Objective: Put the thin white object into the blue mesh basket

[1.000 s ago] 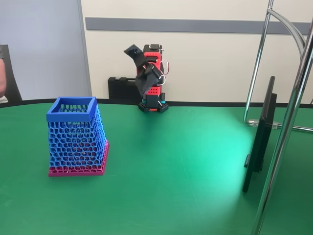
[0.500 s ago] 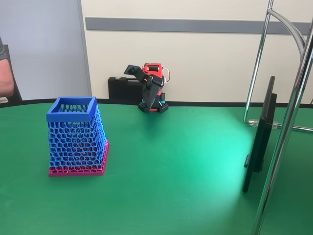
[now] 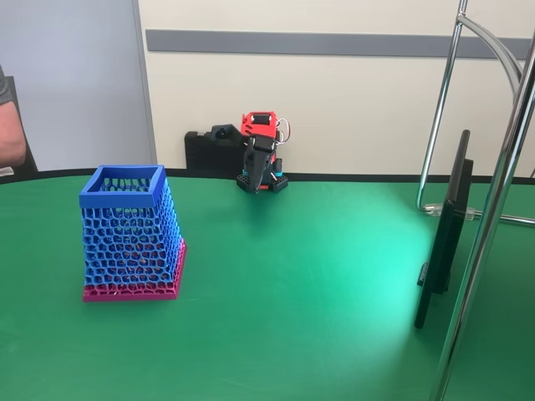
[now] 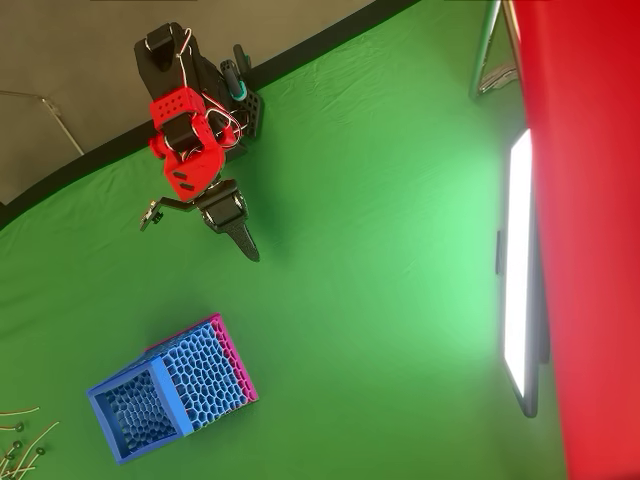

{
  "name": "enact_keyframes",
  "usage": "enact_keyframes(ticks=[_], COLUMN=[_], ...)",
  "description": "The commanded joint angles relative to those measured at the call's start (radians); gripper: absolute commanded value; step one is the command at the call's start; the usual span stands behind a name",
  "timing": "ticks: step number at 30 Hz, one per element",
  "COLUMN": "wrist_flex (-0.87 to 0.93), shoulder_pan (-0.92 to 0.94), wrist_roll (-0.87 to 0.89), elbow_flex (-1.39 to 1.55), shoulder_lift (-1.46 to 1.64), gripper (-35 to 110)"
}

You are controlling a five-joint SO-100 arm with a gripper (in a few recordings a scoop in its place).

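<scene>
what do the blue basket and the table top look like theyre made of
The blue mesh basket looks like matte rigid plastic, possibly 3D-printed: regular honeycomb cells, solid rim, a magenta-pink base. The table seems covered in green fabric or felt: faint creases show in the overhead view, with a soft sheen under the light.

Green table (image 3: 318, 276), dark edge running along the back wall. On it at the left in the fixed view sits the blue mesh basket (image 3: 129, 234), upright on its magenta base, well apart from the arm's base (image 3: 262, 180) mounted near the far edge. A flat screen (image 3: 443, 234) stands on the table at the right, beside a chrome stand (image 3: 447, 209) resting there. In the overhead view, thin pale sticks (image 4: 20, 440) lie at the bottom left corner, near the basket; possibly swabs, too small to tell.
</scene>
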Motion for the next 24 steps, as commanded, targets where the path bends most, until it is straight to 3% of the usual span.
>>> enact_keyframes(ticks=[1,6,24], wrist_flex=[0.020,0.097,0.101], shoulder_pan=[0.002,-0.020,-0.008], wrist_roll=[0.038,0.072,0.114], elbow_flex=[0.008,0.008,0.008], shoulder_lift=[0.009,0.009,0.009], gripper=[1,1,1])
